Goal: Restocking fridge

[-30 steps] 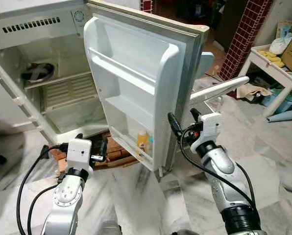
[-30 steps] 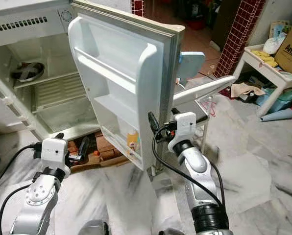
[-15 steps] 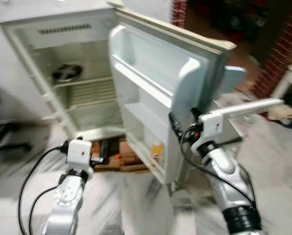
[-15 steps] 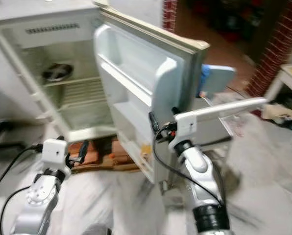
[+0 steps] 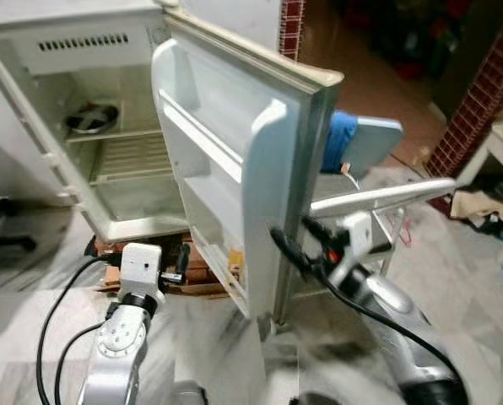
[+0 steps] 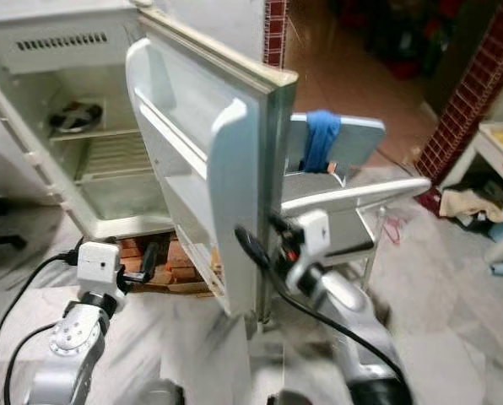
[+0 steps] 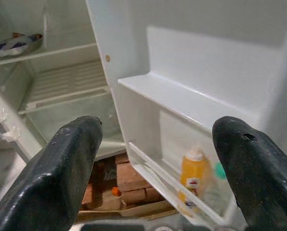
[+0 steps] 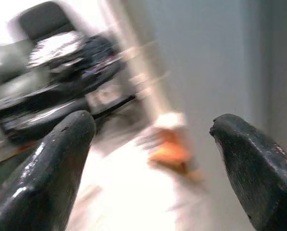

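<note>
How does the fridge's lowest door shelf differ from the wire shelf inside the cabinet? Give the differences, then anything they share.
The lowest door shelf is a solid white bin holding an orange bottle; the wire shelf is a ribbed rack with nothing on it. The door shelf rides on the swung-open door; the wire shelf sits fixed inside the cabinet. Both are white.

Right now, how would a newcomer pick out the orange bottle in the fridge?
Start at the open fridge door, its white inner side facing the robot. Drop to its lowest shelf, near the floor. The orange bottle stands upright there with a white cap, beside a small teal item; the upper door shelves look bare.
</note>
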You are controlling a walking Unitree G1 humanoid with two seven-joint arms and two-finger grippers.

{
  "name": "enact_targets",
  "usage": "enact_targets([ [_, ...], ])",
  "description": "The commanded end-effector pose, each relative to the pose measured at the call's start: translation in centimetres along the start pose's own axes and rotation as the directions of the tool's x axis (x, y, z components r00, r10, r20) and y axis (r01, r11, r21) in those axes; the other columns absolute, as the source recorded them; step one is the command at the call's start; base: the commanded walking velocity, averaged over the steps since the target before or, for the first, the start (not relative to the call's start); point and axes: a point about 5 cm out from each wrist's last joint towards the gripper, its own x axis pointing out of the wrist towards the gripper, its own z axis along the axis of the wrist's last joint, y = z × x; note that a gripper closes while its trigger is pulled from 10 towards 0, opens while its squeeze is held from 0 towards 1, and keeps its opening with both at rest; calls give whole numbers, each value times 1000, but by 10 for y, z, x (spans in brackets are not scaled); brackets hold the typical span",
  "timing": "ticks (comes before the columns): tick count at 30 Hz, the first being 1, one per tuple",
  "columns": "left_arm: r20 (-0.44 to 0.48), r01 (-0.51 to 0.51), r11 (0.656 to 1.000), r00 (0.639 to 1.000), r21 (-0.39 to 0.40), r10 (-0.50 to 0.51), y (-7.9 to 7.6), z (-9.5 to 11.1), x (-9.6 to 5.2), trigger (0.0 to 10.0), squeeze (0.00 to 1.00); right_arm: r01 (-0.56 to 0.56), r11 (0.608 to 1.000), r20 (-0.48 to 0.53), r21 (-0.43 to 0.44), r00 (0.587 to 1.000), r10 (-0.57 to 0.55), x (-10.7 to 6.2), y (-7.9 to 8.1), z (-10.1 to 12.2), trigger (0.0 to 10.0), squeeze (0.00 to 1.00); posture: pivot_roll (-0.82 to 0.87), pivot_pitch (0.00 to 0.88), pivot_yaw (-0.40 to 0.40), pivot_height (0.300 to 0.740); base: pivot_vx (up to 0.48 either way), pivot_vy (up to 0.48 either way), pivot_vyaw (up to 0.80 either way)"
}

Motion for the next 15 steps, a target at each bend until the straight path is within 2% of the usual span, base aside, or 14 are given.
enact_targets([
  [1, -9, -2, 1000, 1000, 9, 2, 3, 0, 0, 10000, 0, -118, 993, -68, -5, 991, 118, 4, 10, -4, 10000, 0, 57, 0, 29, 740, 0, 0, 0],
  [2, -9, -1, 1000, 1000, 9, 1, 3, 0, 0, 10000, 0, -107, 994, -84, -21, 991, 105, 4, 7, -5, 10000, 0, 57, 0, 29, 740, 0, 0, 0],
  [3, -14, -3, 1000, 1000, 10, 3, 3, 0, 0, 10000, 0, -37, 995, -101, -88, 994, 28, 4, -4, -6, 10000, 0, 59, 0, 30, 740, 0, 0, 0],
  [4, -22, -16, 1000, 1000, 13, 16, 4, -1, -1, 10000, 0, 103, 978, -64, -180, 991, -116, 8, -22, 0, 10000, 0, 61, 0, 31, 740, 0, 0, 0],
  [5, -22, -16, 1000, 1000, 13, 16, 4, -1, -1, 10000, 0, 103, 978, -64, -180, 991, -116, 8, -22, 0, 10000, 0, 61, 0, 31, 740, 0, 0, 0],
  [7, -61, -51, 999, 997, 8, 51, 8, -5, -2, 10000, 0, 231, 941, 18, -246, 972, -234, 12, -35, 14, 10000, 0, 63, 0, 31, 740, 0, 0, 0],
  [8, -69, -57, 998, 996, 7, 57, 9, -5, -2, 10000, 0, 249, 935, 32, -252, 968, -249, 12, -36, 16, 10000, 0, 66, 0, 34, 740, 0, 0, 0],
  [10, -144, -155, 988, 978, -15, 151, 22, -16, -6, 10000, 0, 446, 859, 197, -251, 892, -406, 16, -52, 47, 10000, 0, 70, 0, 34, 740, 0, 0, 0],
  [11, -144, -155, 988, 978, -15, 151, 22, -16, -6, 10000, 0, 446, 859, 197, -251, 892, -406, 16, -52, 47, 10000, 0, 70, 0, 34, 740, 0, 0, 0],
  [13, -172, -192, 981, 967, -14, 187, 28, -21, -8, 10000, 0, 504, 832, 264, -231, 856, -445, 20, -55, 63, 10000, 0, 78, 0, 33, 740, 0, 0, 0],
  [15, -187, -201, 979, 963, -10, 196, 30, -23, -9, 10000, 0, 527, 820, 298, -225, 838, -457, 24, -56, 72, 10000, 0, 83, 0, 32, 740, 0, 0, 0],
])
